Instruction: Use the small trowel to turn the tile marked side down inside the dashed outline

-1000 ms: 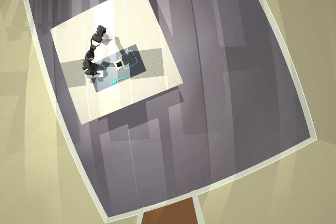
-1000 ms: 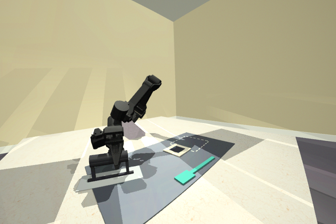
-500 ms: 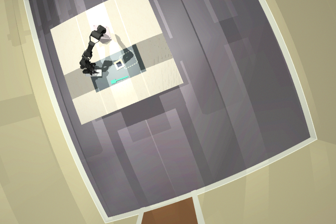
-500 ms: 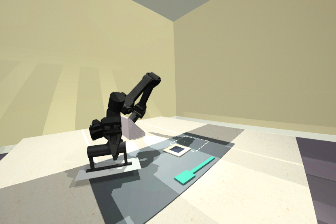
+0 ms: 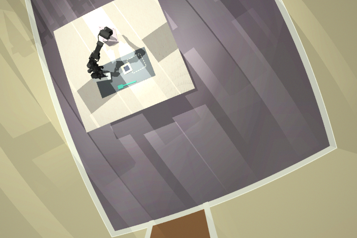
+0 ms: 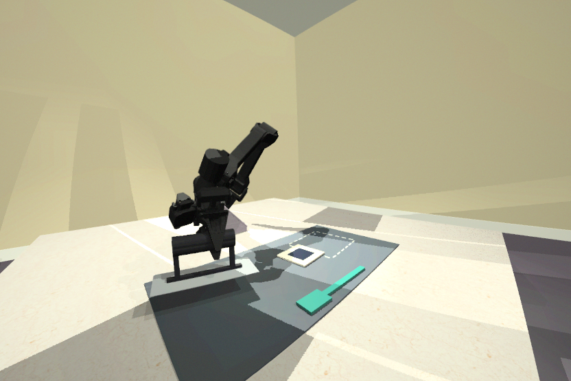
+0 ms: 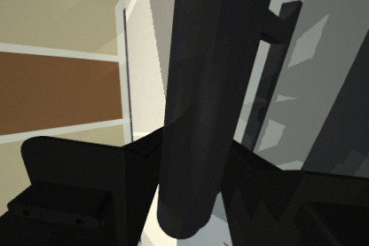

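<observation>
Arm [image 5: 98,47] [image 6: 247,146]: outstretched, bent, its elbow raised
Hand [image 5: 102,76] [image 6: 216,240] [image 7: 192,131]: low, pointing down
Fingers [image 6: 215,229]: clamped (though not fully together)
</observation>
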Motion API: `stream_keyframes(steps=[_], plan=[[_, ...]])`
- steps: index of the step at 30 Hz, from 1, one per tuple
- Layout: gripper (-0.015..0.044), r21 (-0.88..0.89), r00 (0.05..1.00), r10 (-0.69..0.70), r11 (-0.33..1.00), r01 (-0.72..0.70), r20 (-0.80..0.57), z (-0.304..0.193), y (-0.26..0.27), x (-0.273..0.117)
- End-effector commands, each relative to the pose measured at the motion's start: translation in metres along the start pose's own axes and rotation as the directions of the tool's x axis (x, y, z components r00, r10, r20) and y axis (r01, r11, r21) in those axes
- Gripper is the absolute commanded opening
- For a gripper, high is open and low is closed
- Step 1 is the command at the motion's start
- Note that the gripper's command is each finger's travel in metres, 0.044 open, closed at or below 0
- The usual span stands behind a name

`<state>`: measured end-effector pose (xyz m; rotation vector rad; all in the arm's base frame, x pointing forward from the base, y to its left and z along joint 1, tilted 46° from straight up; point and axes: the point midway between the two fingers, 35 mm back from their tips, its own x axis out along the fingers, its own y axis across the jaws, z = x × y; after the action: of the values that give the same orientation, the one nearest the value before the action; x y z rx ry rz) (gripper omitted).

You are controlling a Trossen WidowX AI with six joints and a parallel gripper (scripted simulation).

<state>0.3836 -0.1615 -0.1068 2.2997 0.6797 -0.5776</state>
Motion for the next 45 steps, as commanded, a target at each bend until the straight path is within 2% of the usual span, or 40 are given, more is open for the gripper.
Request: stream_keyframes(steps=[1,12,45], plan=[[0.0000,-0.088,0.998,0.020,0.996,-0.025,-0.055,-0.031,0.006,-0.004],[0.0000,-0.267,0.979,0.002,0.962,-0.058,-0.204,-0.106,-0.011,-0.012],[0.0000,-0.268,0.978,0.002,0.962,-0.059,-0.208,-0.120,-0.042,0.012]])
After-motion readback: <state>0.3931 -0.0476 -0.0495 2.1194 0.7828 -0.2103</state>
